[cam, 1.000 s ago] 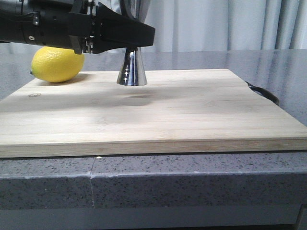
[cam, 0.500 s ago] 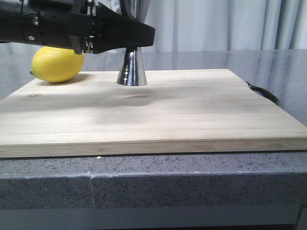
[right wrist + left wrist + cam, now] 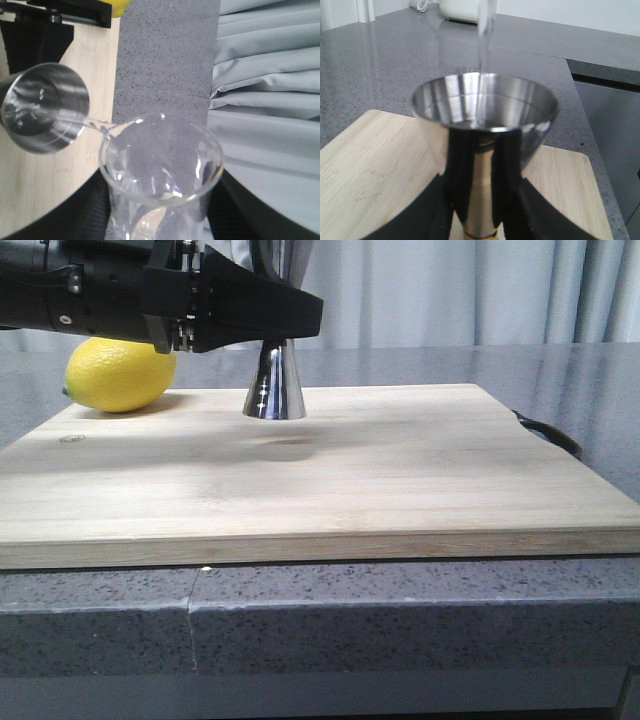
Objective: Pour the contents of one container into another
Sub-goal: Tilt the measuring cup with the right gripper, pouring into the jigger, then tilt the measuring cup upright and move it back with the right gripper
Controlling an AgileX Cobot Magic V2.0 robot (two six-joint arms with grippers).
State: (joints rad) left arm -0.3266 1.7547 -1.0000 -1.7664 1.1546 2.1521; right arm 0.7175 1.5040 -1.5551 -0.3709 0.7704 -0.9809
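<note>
While the jigger (image 3: 274,385) is held upright above the board (image 3: 320,475), its waist is clamped by the left pincer (image 3: 477,220). A clear stream (image 3: 484,40) is seen falling into its upper cup. The beaker (image 3: 160,170) is held tilted by the right pincer (image 3: 160,220), apparently closed around it, with its lip over the jigger's rim. A lemon (image 3: 118,374) is seen beside the jigger on the worktop (image 3: 400,625).

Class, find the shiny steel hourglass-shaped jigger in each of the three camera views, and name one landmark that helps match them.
Front view: the shiny steel hourglass-shaped jigger is held above the board, its waist hidden by the left tool.
Left wrist view: centre, bowl facing us.
Right wrist view: left edge, seen from above.
Shared landmark: the pale wooden cutting board beneath it.
</note>
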